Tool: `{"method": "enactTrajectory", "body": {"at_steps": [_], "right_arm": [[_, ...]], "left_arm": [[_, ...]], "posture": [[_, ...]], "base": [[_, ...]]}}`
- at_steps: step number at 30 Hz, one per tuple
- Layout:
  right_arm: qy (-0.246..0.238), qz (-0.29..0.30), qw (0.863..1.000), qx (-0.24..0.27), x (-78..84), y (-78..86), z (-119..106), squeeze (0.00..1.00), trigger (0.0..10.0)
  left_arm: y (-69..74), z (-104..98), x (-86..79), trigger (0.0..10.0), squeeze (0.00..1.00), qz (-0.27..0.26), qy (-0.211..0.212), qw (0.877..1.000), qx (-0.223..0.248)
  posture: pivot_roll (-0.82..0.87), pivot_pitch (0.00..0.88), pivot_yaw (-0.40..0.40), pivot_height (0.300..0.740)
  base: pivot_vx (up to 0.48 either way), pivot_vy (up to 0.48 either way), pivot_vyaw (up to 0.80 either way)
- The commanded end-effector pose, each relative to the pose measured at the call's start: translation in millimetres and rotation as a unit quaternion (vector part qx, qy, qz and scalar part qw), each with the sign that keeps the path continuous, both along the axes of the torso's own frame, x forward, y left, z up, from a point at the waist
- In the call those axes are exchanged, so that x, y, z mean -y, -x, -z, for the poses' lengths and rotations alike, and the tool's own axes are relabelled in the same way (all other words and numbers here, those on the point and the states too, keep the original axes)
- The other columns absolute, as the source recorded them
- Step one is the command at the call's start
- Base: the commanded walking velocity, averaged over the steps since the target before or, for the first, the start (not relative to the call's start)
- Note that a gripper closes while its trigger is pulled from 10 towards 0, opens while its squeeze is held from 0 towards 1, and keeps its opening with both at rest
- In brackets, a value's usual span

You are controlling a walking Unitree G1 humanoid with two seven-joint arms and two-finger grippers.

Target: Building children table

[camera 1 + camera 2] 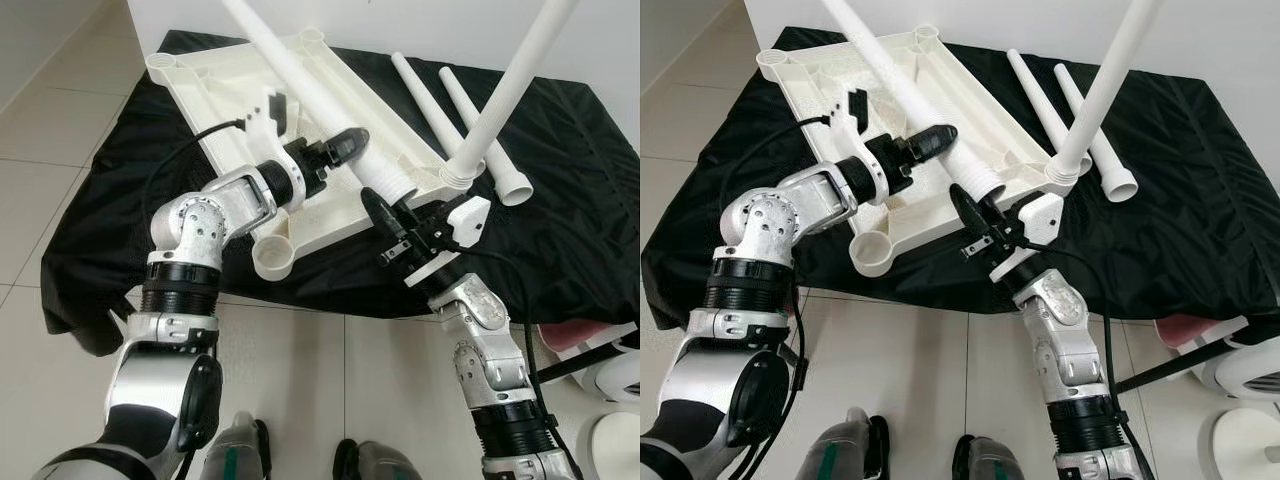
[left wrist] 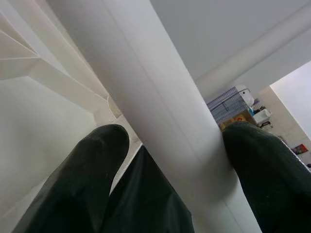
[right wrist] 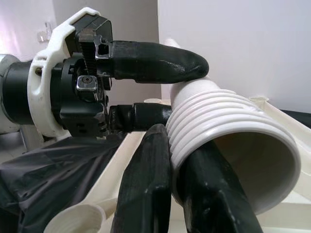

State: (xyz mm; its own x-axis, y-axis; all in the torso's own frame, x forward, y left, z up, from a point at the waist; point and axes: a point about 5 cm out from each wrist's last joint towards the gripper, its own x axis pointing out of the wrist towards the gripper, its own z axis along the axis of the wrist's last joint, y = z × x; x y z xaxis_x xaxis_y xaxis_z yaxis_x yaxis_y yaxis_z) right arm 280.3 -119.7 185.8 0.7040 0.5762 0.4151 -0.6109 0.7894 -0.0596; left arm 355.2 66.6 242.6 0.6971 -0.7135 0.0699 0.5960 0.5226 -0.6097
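On a black cloth (image 1: 560,200) spread over a table, a white plastic tabletop (image 1: 240,90) lies upside down with its ribbed underside facing up. I count four white legs in all. One leg (image 1: 300,85) slants across the tabletop, and both my pincers are on it. My left pincer (image 1: 345,143) is clamped around the shaft of this leg, one black finger on each side, as the left wrist view shows with the white tube (image 2: 160,111) running between the two fingers (image 2: 97,165). My right pincer (image 1: 385,215) meets the same leg at its threaded end (image 3: 228,126), where the right wrist view shows my two fingers (image 3: 146,184) pressed against the ridged collar from below, gripping its rim. A second leg (image 1: 510,85) stands upright in the tabletop's near right corner socket (image 1: 458,175), rising out of the frame. Two more legs (image 1: 470,125) lie loose side by side on the cloth, just beyond that corner, their flared ends toward me. I count three empty corner sockets: one at the near left corner (image 1: 272,258), and two at the far corners (image 1: 160,62). My two feet (image 1: 240,445) stand on the tiles just short of the cloth's edge. A white object (image 1: 615,400) sits on the floor at my right.
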Motion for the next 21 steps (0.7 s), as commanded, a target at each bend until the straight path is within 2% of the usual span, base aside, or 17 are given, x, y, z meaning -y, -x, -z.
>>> {"method": "enactTrajectory", "body": {"at_steps": [1, 11, 14, 21], "right_arm": [[-0.001, 0.009, 1.000, 0.021, 2.9, 0.2, -5, 0.00, 10.0], [0.009, -0.027, 1.000, 0.011, -3.7, 7.9, 0, 0.00, 10.0], [0.015, -0.032, 0.999, 0.009, -6.1, 9.9, 2, 0.00, 10.0], [0.018, -0.031, 0.999, 0.009, -5.9, 10.5, 3, 0.00, 10.0]], "left_arm": [[-1.5, -1, 0.7, 10.0, 0.00, 0.006, -0.008, 1.000, 0.007], [-16.6, -8, -8.0, 10.0, 0.00, -0.021, 0.001, 1.000, 0.012], [-22.9, -14, -10.7, 10.0, 0.00, -0.031, 0.026, 0.999, -0.006], [-25.6, -15, -13.0, 10.0, 0.00, -0.040, 0.029, 0.999, -0.012]], "posture": [[0.04, 0.067, -0.025, 0.740], [0.04, 0.062, -0.027, 0.740], [0.04, 0.061, -0.025, 0.740], [0.03, 0.059, -0.022, 0.740]], "base": [[0.000, 0.000, 0.00], [0.000, 0.000, 0.00], [0.000, 0.000, 0.00], [0.000, 0.000, 0.00]]}}
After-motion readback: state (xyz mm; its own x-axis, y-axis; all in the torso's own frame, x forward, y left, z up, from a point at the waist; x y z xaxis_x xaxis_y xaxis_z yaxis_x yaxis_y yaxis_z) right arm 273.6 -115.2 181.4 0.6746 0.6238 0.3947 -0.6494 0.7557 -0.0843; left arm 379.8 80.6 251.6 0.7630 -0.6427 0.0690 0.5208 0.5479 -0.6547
